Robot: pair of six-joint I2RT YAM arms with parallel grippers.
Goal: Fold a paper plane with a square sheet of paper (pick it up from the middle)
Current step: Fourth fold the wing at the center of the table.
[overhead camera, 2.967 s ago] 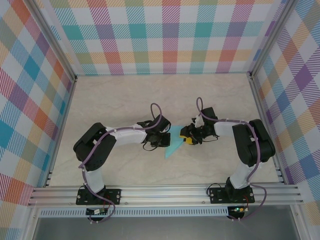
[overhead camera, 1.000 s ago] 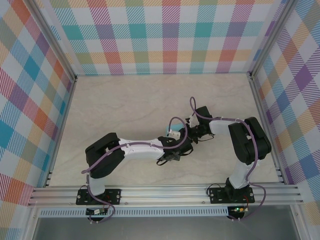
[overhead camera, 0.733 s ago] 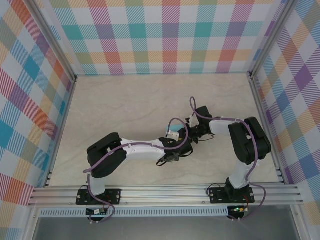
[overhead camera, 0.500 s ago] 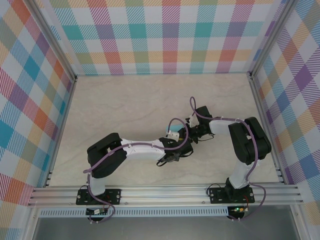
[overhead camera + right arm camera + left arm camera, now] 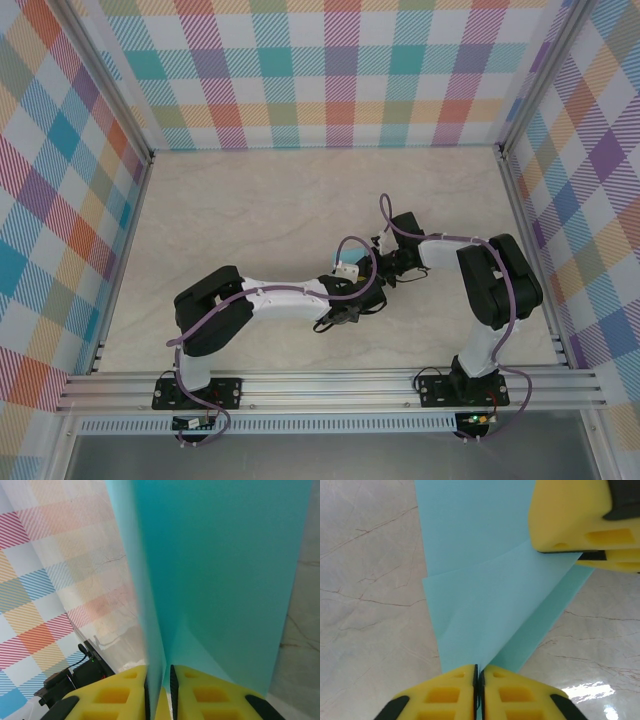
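Note:
The square sheet of paper (image 5: 490,595) is light teal and folded, with one flap lying over another. My left gripper (image 5: 478,669) is shut on its near tip, yellow pads pressed together. The right gripper's yellow fingers (image 5: 570,515) are partly open around the flap's edge at upper right. In the right wrist view the paper (image 5: 225,570) stands on edge, and my right gripper (image 5: 159,670) is partly open around it. From above, the left gripper (image 5: 362,292) and the right gripper (image 5: 388,268) meet mid-table, and the arms hide the paper.
The marble tabletop (image 5: 250,210) lies open behind and to the left of the arms. Checkered walls (image 5: 330,70) close three sides. An aluminium rail (image 5: 330,385) runs along the near edge. A black unit (image 5: 60,685) stands by the wall.
The left gripper's jaws have stayed closed on the paper's tip over the last second. Since three seconds ago, the left arm has reached right, over the paper. The right gripper has partly closed.

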